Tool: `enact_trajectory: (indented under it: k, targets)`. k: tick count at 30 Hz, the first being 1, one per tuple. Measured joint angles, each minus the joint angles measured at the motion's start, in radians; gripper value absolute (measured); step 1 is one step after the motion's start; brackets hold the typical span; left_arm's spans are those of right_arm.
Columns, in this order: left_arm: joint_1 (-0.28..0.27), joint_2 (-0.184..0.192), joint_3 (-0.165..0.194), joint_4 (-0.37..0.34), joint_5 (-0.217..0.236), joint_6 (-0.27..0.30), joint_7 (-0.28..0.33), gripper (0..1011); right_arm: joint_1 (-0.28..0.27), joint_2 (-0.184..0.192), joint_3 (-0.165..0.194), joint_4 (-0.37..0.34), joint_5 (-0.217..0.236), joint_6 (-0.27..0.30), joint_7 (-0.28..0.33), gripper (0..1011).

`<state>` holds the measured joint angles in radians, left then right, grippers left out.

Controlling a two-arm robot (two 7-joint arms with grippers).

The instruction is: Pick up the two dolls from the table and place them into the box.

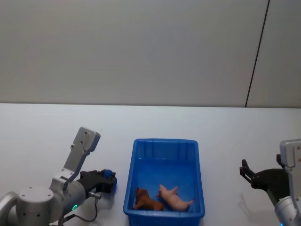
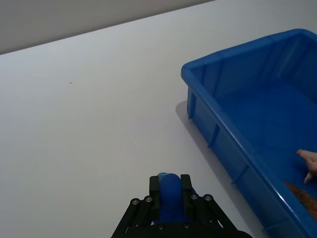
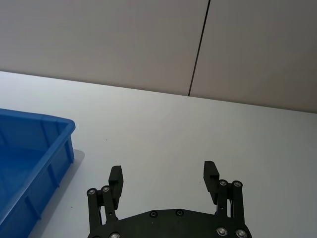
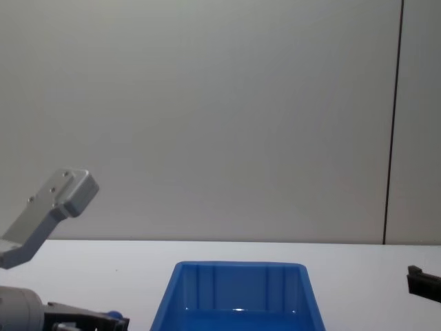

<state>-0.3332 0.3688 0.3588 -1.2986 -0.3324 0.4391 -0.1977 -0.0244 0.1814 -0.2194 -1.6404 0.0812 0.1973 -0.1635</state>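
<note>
The blue doll (image 2: 171,197) is mostly hidden: just a rounded blue top pokes out between the fingers of the left gripper (image 1: 107,180), which is clenched on it low over the table (image 1: 47,136), just left of the box (image 1: 164,141). From the head view it is no more than a blue blob at the black fingertips. In the chest view the left arm is cut off at the lower edge, and the box's near half falls below the frame, so its contents cannot be seen from there.

Inside the box, at the near end, lie a brown doll (image 1: 147,201) and a pink doll (image 1: 174,198), side by side and close together, brown on the left, pink on the right. Whether they touch is hard to tell. The far half of the box floor is bare blue. In the left wrist view the two show as slivers at the frame's edge.

The right gripper (image 1: 248,174) hangs off to the right of the box, well apart from it, fingers spread wide with nothing between them.

The table is bare white around the box, with open room left, right and behind, up to the grey wall (image 1: 141,47).
</note>
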Motion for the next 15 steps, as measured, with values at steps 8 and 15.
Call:
enact_trajectory:
  k: [8,15]
  targets:
    - [0.009,0.006,-0.01,-0.035,-0.017,-0.047,0.014,207,0.0,0.0,0.0,0.0,0.0,0.0,0.0,1001]
    - [0.012,0.014,-0.019,-0.085,-0.017,-0.084,0.014,170,0.0,0.0,0.0,0.0,0.0,0.0,0.0,1001]
